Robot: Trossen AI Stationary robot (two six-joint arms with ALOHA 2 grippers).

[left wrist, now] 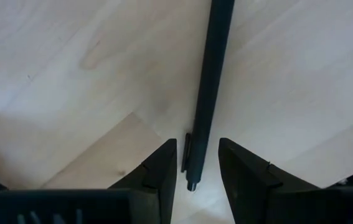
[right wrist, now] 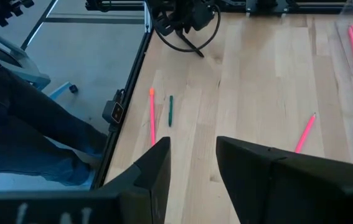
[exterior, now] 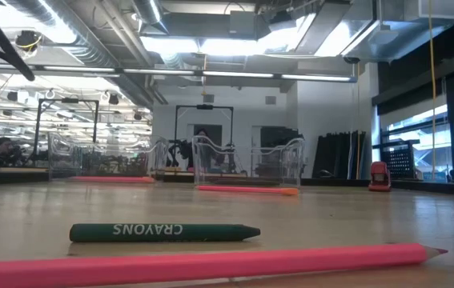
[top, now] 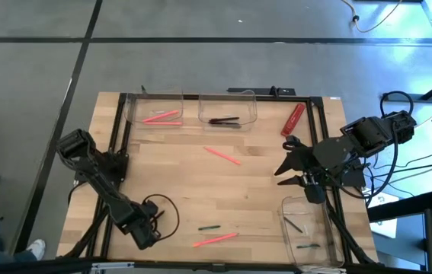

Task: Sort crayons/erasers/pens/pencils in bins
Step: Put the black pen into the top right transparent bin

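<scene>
Directly between the parted fingers (left wrist: 164, 168) of the left gripper (left wrist: 196, 171) lies a black pen (left wrist: 208, 93) flat on the wooden table (left wrist: 70, 74) — its clip end sits in the gap, touching neither finger, and its far end is cut off by the picture's edge. From above, the left gripper (top: 145, 225) stands at the table's near left corner, and the arm hides part of the pen there. Nearby, a dark green crayon (exterior: 162, 232) reads "CRAYONS" upside down in the low view, with a pink pencil (exterior: 202, 265) just in front of it. Farther out, the right gripper (top: 290, 161) hovers unclenched and empty over the right side, near a clear bin (top: 311, 232) holding two dark sticks too small to identify. At the far edge, one bin (top: 155, 107) holds pink pencils and its neighbour (top: 228, 108) holds dark pens (top: 224, 120) — a red object (top: 292, 119) lies beside them.
</scene>
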